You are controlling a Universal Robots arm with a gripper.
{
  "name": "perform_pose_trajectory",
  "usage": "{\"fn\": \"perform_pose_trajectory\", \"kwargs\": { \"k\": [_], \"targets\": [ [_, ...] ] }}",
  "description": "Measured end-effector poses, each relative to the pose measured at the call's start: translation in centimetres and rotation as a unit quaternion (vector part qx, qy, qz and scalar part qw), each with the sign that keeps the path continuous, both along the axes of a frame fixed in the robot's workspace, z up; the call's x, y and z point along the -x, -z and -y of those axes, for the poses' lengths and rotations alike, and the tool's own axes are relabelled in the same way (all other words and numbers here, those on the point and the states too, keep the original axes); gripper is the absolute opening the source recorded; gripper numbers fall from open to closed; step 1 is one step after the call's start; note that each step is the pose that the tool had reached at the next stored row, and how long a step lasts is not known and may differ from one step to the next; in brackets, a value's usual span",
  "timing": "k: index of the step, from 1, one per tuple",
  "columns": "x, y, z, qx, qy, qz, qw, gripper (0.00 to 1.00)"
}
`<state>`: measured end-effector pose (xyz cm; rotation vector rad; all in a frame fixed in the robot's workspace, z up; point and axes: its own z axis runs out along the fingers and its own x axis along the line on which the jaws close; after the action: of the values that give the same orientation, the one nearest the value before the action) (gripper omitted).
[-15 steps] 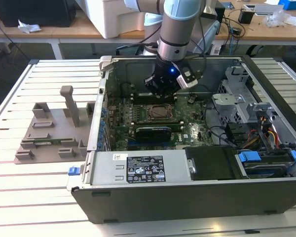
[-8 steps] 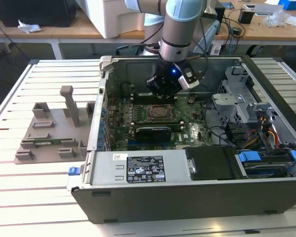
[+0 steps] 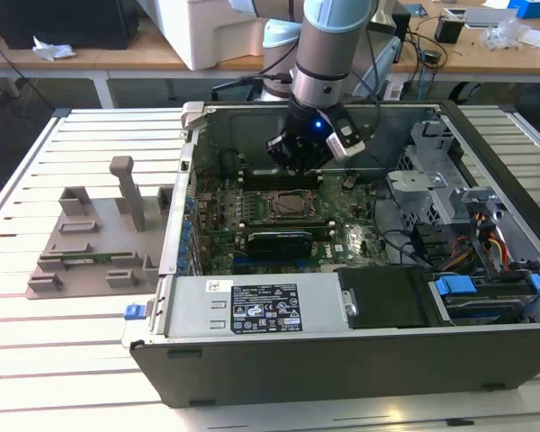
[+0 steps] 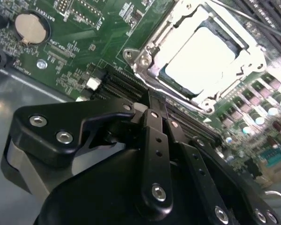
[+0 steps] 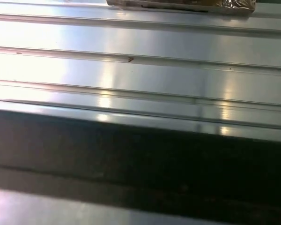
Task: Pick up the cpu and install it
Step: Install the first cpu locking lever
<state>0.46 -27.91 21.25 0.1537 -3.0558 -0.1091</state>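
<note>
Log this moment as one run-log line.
pincer: inside open computer case, above motherboard | cpu: seated in socket, apart from pincer | grey fixture: on table beside case

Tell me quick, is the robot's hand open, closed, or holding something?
Hand: closed, holding nothing; the cpu sits in its socket on the motherboard.

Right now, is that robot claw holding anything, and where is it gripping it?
It cannot be told. The gripper hangs inside the open computer case, and the cpu lies in its socket on the motherboard, apart from the gripper.
</note>
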Motion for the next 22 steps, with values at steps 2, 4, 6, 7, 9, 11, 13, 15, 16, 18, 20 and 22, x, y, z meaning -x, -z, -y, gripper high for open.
{"fn": "perform_pose_trajectory", "kwargs": {
  "k": [2,4,6,7,9,11,13,15,16,18,20,22],
  "targets": [
    [0.0,-0.07,0.41,0.0004,0.000,0.0000,1.0000,0.11],
    [0.0,-0.06,1.27,0.0004,0.000,0.0000,1.0000,0.11],
    [0.0,-0.06,2.56,0.0005,0.000,0.0000,1.0000,0.11],
    [0.0,-0.06,2.91,0.0005,0.000,0.0000,1.0000,0.11],
    [0.0,-0.06,3.62,0.0005,0.000,0.0000,1.0000,0.11],
    [0.0,-0.04,4.57,0.0005,0.000,0.0000,1.0000,0.11],
    [0.0,-0.04,5.20,0.0005,0.000,0.0000,1.0000,0.11],
    [0.0,-0.04,5.71,0.0005,0.000,0.0000,1.0000,0.11],
    [0.0,-0.04,5.89,0.0005,0.000,0.0000,1.0000,0.11],
    [0.0,-0.20,6.03,0.0006,0.000,0.0000,1.0000,0.11],
    [0.0,-0.78,6.03,0.0006,0.000,0.0000,1.0000,0.11],
    [0.0,-4.36,6.03,0.0005,0.000,0.0000,1.0000,0.11]
  ]
}}
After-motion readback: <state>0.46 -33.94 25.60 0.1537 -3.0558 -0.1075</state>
